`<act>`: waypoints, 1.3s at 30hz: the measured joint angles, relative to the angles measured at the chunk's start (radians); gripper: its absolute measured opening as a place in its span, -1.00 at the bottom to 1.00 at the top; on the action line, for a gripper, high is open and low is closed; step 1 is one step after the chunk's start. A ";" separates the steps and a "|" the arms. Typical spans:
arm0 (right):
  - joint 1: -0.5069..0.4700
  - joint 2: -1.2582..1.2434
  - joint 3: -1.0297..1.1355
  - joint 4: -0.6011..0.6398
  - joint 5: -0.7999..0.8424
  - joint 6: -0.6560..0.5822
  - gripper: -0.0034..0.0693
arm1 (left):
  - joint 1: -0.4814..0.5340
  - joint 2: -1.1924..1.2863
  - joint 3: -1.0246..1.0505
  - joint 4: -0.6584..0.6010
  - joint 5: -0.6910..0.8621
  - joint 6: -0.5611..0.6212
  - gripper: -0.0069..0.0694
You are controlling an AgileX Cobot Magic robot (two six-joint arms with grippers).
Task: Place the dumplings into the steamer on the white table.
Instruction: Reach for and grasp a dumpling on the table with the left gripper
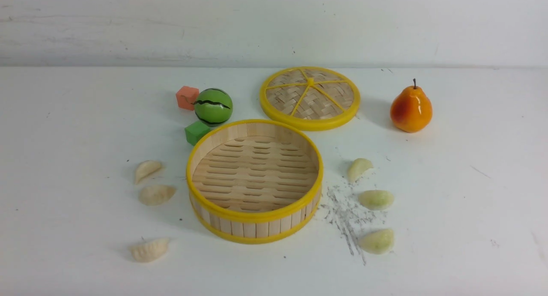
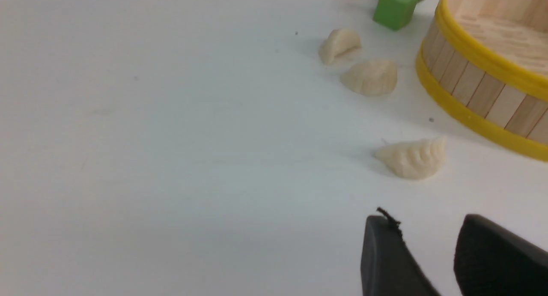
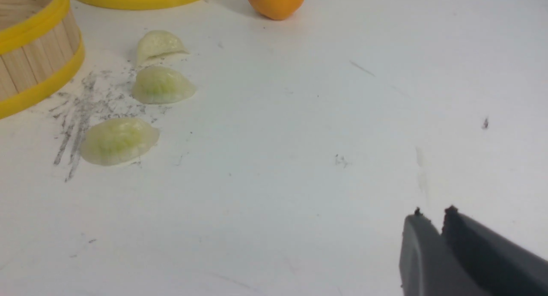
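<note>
Steamer (image 1: 255,217): upright on white table (image 1: 471,193), mid front view; slat floor bare, nothing inside.
Cream dumplings: 3, all on table on robot's L of steamer, none touching it. Far cream dumpling (image 1: 147,170) and mid cream dumpling (image 1: 156,194) sit close together; near cream dumpling (image 1: 150,249) lies apart, toward the robot.
Green dumplings: 3, on table on robot's R of steamer, in a loose row. Far green dumpling (image 1: 358,168), mid green dumpling (image 1: 376,199), near green dumpling (image 1: 377,240); none touching another.
L gripper (image 2: 426,229): fingers apart, table showing thru the gap, nothing held; over bare table, near cream dumpling closest, no contact.
R gripper (image 3: 433,219): fingers nearly together, just a sliver btw tips, nothing held; well apart from green dumplings.
Lid (image 1: 310,98): flat woven disc w/ yellow spokes, lying behind steamer, to its R; touching it or not, can't tell.
Green cube (image 1: 196,132): just beside steamer's far-L rim.
Melon ball (image 1: 213,106): behind cube; orange block (image 1: 187,97) just beside it on the L.
Pear (image 1: 411,109): upright, R of lid, well apart from steamer.
Scuffs (image 1: 346,221): grey streaks btw steamer and green dumplings.
</note>
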 joint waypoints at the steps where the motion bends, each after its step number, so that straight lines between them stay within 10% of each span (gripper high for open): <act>1: 0.000 0.000 0.001 -0.003 -0.026 0.000 -0.69 | 0.000 0.000 0.000 0.000 -0.041 0.000 -0.20; 15: 0.000 0.000 0.001 -0.017 -0.670 0.064 -0.64 | 0.000 0.000 0.000 0.001 -0.582 -0.033 -0.20; 22: 0.000 0.000 0.000 -0.021 -0.897 0.344 -0.62 | 0.000 0.000 -0.003 -0.044 -0.752 -0.397 -0.20; 26: 0.000 0.001 -0.097 -0.038 -0.811 0.427 -0.73 | 0.000 0.002 -0.145 -0.027 -0.597 -0.547 -0.33; 32: 0.000 0.114 -0.337 -0.163 -0.427 0.436 -0.95 | 0.000 0.229 -0.444 0.088 -0.303 -0.460 -0.83; 39: 0.005 0.345 -0.434 -0.249 -0.038 0.439 -0.94 | 0.000 0.632 -0.686 0.104 0.012 -0.419 -0.86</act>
